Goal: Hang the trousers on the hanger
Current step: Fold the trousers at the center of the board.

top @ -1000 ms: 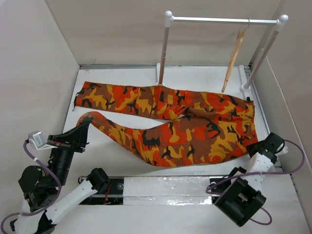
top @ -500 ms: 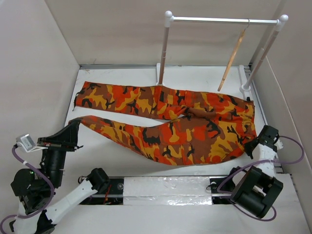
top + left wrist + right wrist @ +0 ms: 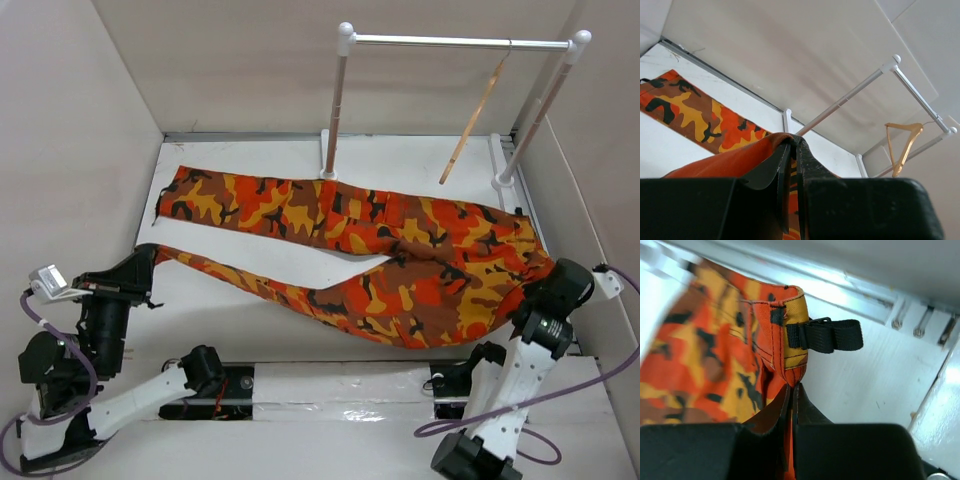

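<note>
The orange-red camouflage trousers (image 3: 400, 255) lie spread across the table, waist at the right, two legs running left. My left gripper (image 3: 143, 258) is shut on the hem of the near leg, lifted at the left; the cloth shows pinched between its fingers in the left wrist view (image 3: 785, 140). My right gripper (image 3: 540, 282) is shut on the waistband at the right, seen in the right wrist view (image 3: 792, 386) below a black strap (image 3: 827, 336). The tan wooden hanger (image 3: 471, 118) hangs tilted on the rail, also in the left wrist view (image 3: 903, 148).
The white tube rack (image 3: 455, 42) stands at the back right on two posts with feet (image 3: 328, 160). Beige walls close in the table on left, back and right. A dark slot runs along the near edge (image 3: 330, 385).
Both grippers have pulled apart: the left moved left with the leg hem, the right moved right and up with the waistband. The near leg is stretched straighter. The hanger has swung.
</note>
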Robot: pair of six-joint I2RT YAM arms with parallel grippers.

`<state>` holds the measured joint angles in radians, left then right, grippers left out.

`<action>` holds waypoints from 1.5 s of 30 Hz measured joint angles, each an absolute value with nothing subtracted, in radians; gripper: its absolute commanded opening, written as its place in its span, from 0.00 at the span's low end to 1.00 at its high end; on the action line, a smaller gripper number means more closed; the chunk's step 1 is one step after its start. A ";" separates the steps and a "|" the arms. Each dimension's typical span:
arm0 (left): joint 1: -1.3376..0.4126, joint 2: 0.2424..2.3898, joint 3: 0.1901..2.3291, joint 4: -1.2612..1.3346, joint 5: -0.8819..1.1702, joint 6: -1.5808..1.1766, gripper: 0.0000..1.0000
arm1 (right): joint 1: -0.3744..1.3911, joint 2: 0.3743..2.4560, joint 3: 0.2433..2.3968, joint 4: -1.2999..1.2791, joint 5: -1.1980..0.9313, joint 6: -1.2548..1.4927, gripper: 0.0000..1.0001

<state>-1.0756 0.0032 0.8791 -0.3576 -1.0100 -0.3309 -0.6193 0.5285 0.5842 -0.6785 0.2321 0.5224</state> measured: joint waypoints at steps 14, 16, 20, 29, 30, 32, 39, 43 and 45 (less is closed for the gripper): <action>-1.433 0.003 1.023 -0.561 -1.397 -0.451 0.00 | -0.551 0.620 0.778 -0.720 0.244 0.396 0.00; -1.487 0.003 1.038 -0.565 -1.416 -0.428 0.00 | -0.549 0.717 0.802 -0.665 0.237 0.383 0.00; -1.559 0.005 1.081 -0.479 -1.450 -0.328 0.00 | -0.530 0.909 0.838 -0.583 0.220 0.380 0.00; -1.597 0.285 1.184 -0.610 -1.481 -0.483 0.00 | -0.410 1.148 0.941 -0.445 0.220 0.377 0.00; -1.600 0.348 1.164 -0.596 -1.479 -0.484 0.00 | -0.402 1.156 0.941 -0.433 0.220 0.377 0.00; -1.602 0.437 1.141 -0.630 -1.469 -0.531 0.00 | -0.386 1.174 0.941 -0.412 0.221 0.378 0.00; -1.604 0.580 1.000 -0.614 -1.448 -0.594 0.00 | -0.365 1.216 0.941 -0.378 0.236 0.381 0.00; -1.602 0.770 1.131 -0.717 -1.441 -0.716 0.00 | -0.360 1.204 0.920 -0.356 0.236 0.388 0.00; -1.579 0.894 1.206 -0.770 -1.435 -0.791 0.00 | -0.359 1.188 0.902 -0.349 0.236 0.389 0.00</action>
<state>-1.5791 0.8936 1.2064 -0.7696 -1.4353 -0.7906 -0.3588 1.1877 0.9016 -0.3492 0.2359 0.3889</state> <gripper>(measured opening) 0.036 0.032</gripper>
